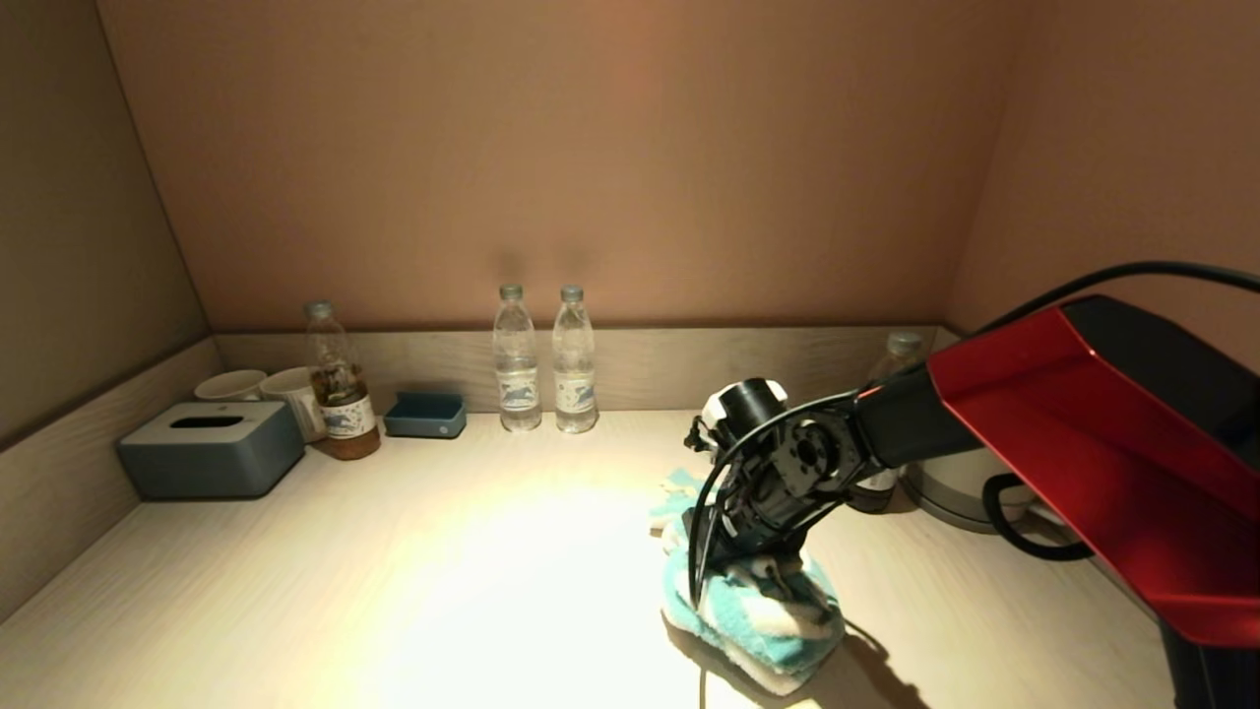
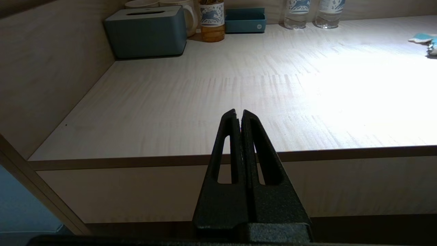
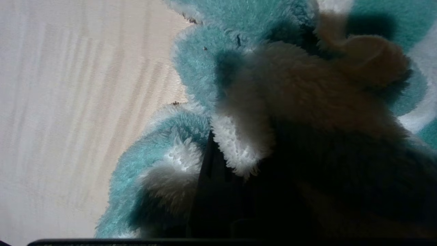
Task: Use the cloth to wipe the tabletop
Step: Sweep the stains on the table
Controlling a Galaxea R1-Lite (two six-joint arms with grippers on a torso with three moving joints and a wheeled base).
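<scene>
A fluffy teal and white cloth (image 1: pixel 778 625) lies bunched on the light wooden tabletop (image 1: pixel 443 571), right of the middle and near the front. My right gripper (image 1: pixel 758 571) points down into the cloth and is shut on it. In the right wrist view the cloth (image 3: pixel 198 68) is heaped around the gripper (image 3: pixel 225 153), and only one dark finger (image 3: pixel 210 177) shows. My left gripper (image 2: pixel 239 114) is shut and empty, parked in front of and above the table's front edge. A corner of the cloth (image 2: pixel 423 37) shows far off in the left wrist view.
A grey tissue box (image 1: pixel 212 448), two mugs (image 1: pixel 261 389), a tea bottle (image 1: pixel 340 399) and a small blue tray (image 1: pixel 425 415) stand at the back left. Two water bottles (image 1: pixel 544 359) stand at the back middle. A kettle (image 1: pixel 960 487) and another bottle (image 1: pixel 891 354) stand behind the right arm.
</scene>
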